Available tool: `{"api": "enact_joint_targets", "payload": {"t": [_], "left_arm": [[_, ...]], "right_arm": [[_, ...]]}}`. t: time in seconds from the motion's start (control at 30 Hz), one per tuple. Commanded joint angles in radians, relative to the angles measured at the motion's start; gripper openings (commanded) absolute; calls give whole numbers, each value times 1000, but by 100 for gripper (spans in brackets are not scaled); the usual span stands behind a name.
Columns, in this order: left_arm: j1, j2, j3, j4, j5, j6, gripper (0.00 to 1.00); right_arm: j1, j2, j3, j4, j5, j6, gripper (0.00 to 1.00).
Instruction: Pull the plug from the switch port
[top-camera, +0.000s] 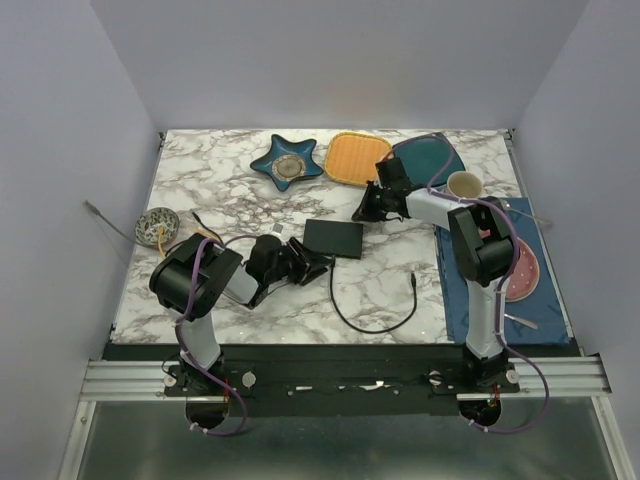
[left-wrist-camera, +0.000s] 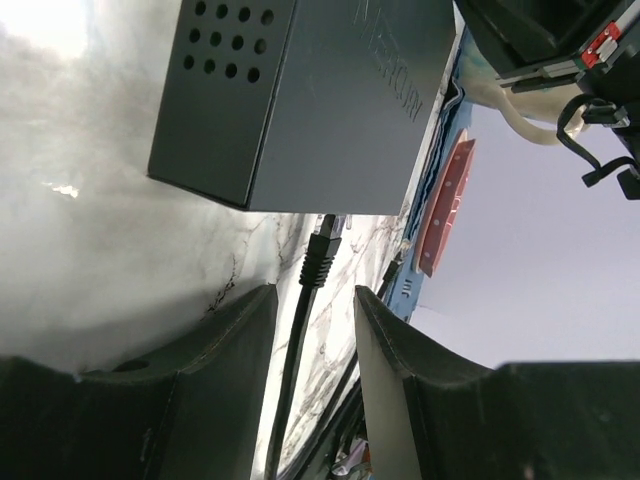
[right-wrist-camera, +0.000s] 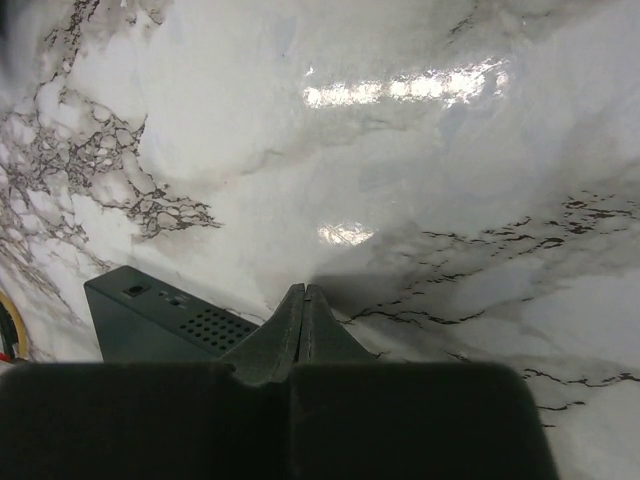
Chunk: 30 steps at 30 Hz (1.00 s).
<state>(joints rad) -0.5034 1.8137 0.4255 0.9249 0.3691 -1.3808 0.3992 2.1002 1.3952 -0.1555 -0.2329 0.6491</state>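
Observation:
The switch (top-camera: 333, 238) is a flat matte black box lying mid-table; the left wrist view shows its perforated side and top (left-wrist-camera: 300, 90). A black plug (left-wrist-camera: 323, 253) meets the switch's near edge, and the port itself is hidden. Its black cable (top-camera: 375, 322) loops toward the front of the table. My left gripper (top-camera: 316, 266) is open just short of the switch's near left corner. The cable runs between its fingers (left-wrist-camera: 240, 340), untouched, and the plug sits just beyond the fingertips. My right gripper (right-wrist-camera: 304, 290) is shut and empty, at the switch's far right corner (right-wrist-camera: 170, 320).
A blue star-shaped dish (top-camera: 287, 163), an orange square plate (top-camera: 357, 157) and a dark teal plate (top-camera: 430, 155) line the back. A cup (top-camera: 464, 185) and a pink plate (top-camera: 522, 272) rest on a blue mat (top-camera: 475, 300) at right. A patterned bowl (top-camera: 157, 225) sits far left.

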Motion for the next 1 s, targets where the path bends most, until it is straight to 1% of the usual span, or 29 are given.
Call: {"api": "enact_joint_targets", "payload": {"t": [0.0,0.07,0.2,0.33,0.5,0.6,0.67,0.7,0.73,0.77,0.8,0.87,0.9,0.97], "left_arm": [[8,10,5,-116,-29,45,52],[8,10,12,-116,-24,46,53],[6,12,27,-124,-21,49,54],[6,19,38,-126,-19,52,54],[5,29,41,-124,-18,48,54],[5,24,36,-124,-19,51,54],[5,26,33,-117,-16,51,53],[5,30,32,-107,-13,46,53],[5,35,27,-97,-13,40,53],[5,42,22,-69,-7,35,53],[5,56,19,-52,-4,29,53],[5,68,6,-2,2,8,53],[5,81,2,14,5,0,53],[5,90,-7,43,11,-12,53]], "right_arm": [[0,-12,-45,-21,3,-9,1],[0,-32,-77,-6,-5,0,1],[0,-84,-214,59,-32,18,1],[10,-129,-291,102,-45,30,1],[10,-167,-326,112,-23,40,1],[10,-239,-346,112,30,49,1],[10,-314,-358,134,37,58,1],[10,-339,-381,146,15,67,1],[10,-357,-392,210,-8,72,1],[10,-377,-403,238,-46,75,1],[10,-375,-406,261,-134,89,1],[12,-336,-406,321,-233,112,1],[15,-319,-410,347,-309,141,1],[27,-290,-423,421,-364,159,1]]}}
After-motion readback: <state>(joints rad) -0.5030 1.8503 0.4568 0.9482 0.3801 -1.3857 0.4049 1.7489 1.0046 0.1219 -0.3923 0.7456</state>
